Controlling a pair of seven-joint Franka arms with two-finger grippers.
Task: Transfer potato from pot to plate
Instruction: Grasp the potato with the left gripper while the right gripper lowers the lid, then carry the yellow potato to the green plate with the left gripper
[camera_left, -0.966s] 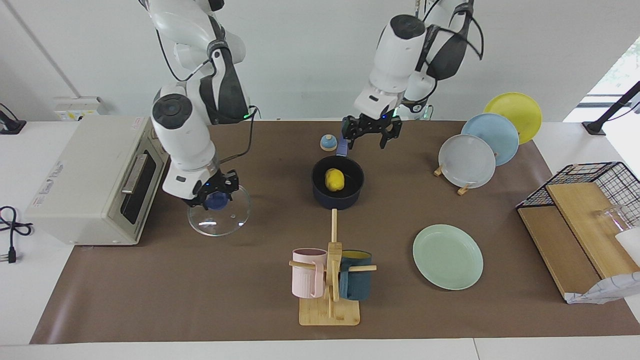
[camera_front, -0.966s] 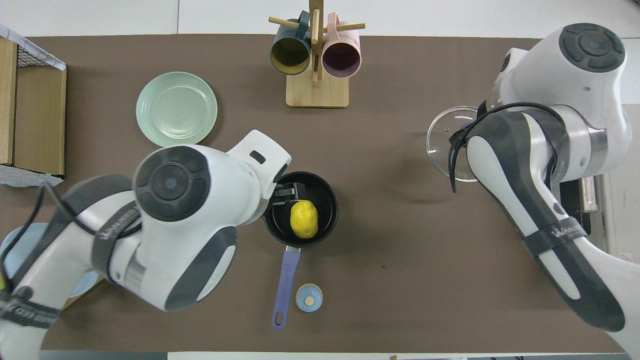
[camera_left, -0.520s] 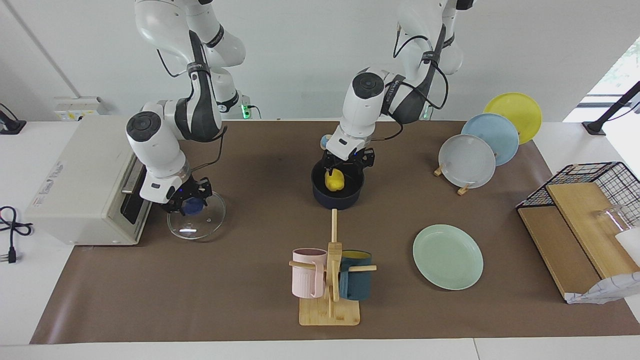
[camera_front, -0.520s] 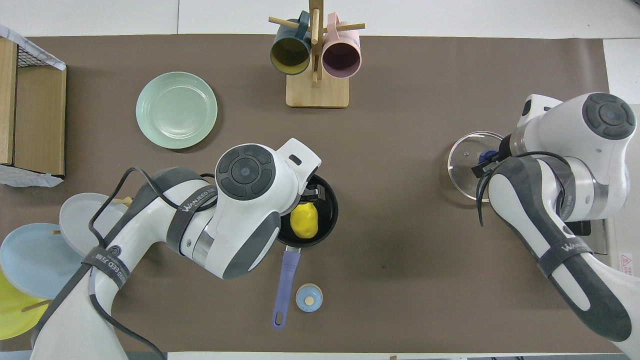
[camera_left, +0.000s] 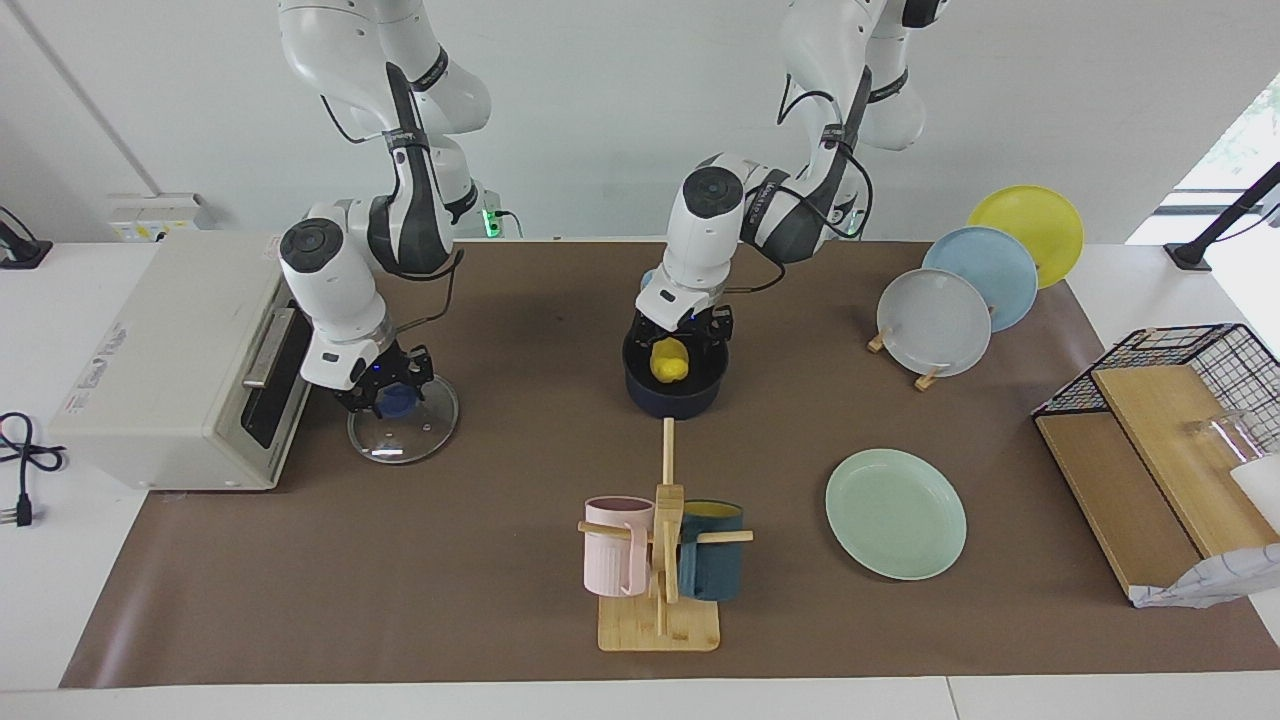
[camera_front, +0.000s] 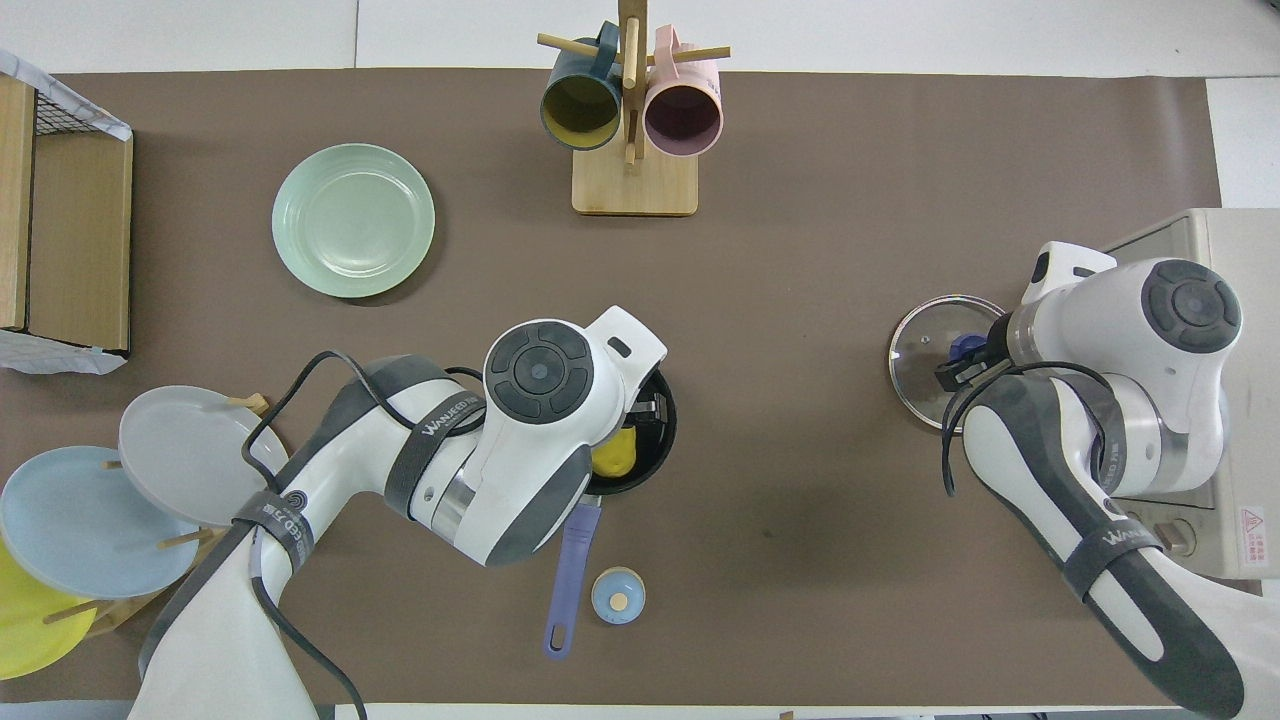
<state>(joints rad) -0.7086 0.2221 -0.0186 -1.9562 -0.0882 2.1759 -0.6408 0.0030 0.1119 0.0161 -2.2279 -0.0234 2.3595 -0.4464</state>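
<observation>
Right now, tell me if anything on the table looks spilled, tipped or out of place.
Nothing is spilled or tipped. The glass lid lies flat on the mat near the toaster oven, off the pot, and the potato sits in the pot.

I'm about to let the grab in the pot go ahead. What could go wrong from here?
1. The left hand is open, down at the potato in the pot; the lumpy potato could slip out as the fingers close.
2. The fingers sit close to the pot's rim, so they might snag it and drag the pot.
3. The right hand is shut on the glass lid's knob beside the oven; lifting could bump it.
</observation>
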